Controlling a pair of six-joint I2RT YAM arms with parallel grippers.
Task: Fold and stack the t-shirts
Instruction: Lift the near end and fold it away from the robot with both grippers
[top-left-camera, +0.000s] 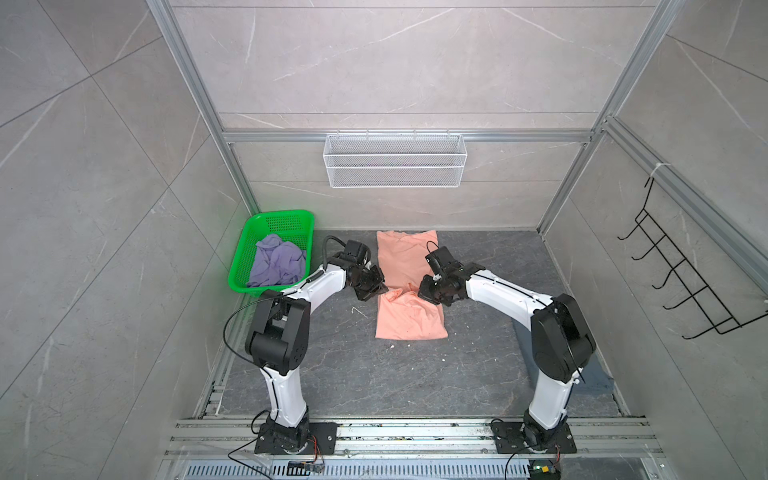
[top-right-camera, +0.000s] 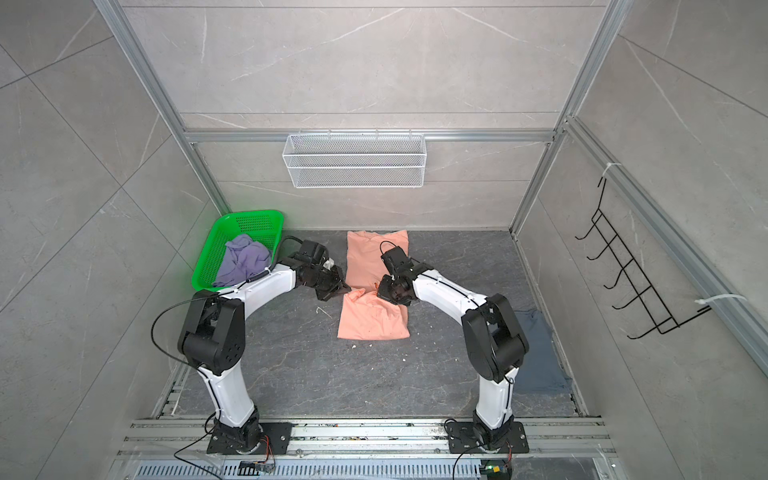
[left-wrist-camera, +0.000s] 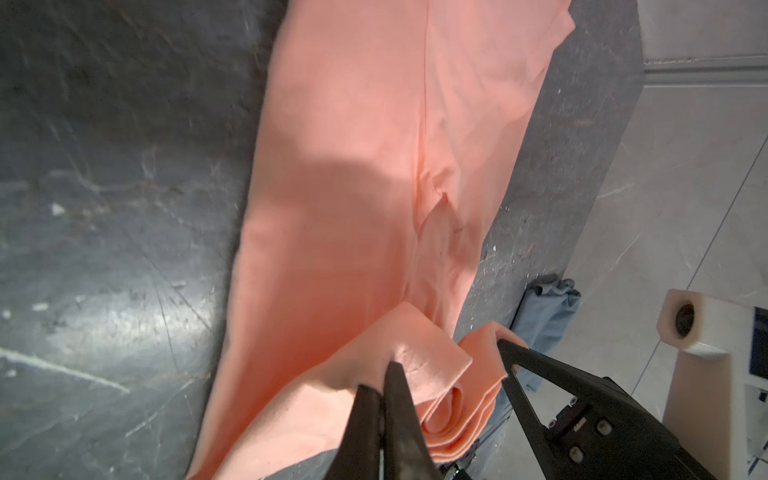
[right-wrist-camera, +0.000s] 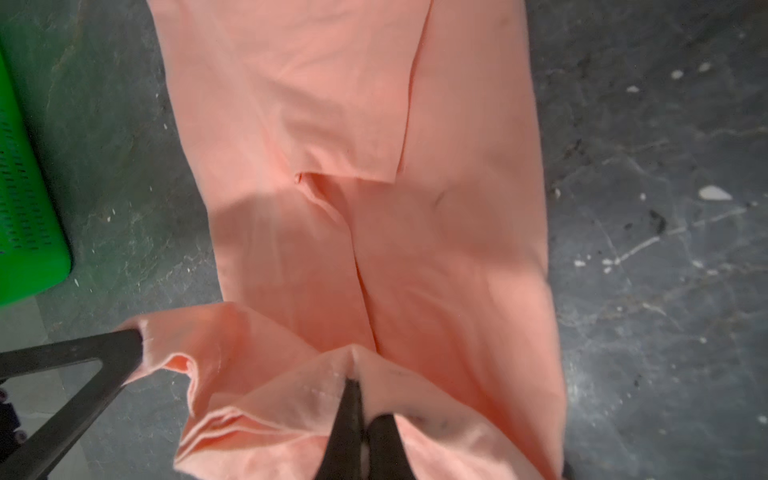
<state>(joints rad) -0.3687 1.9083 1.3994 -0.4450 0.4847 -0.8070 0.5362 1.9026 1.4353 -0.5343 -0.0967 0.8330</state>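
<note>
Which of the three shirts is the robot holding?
The peach-pink shirt mid-table: left tool and right tool both pinch its edge. The lavender shirt lies in the green basket, the blue-grey shirt beside the right arm.

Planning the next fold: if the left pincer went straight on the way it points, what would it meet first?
The left pincer, shut on the peach t-shirt, would probably press into more of that same shirt spread ahead; depth is unclear.

Matt, soft cloth peach-pink t-shirt (top-left-camera: 409, 322)
</note>
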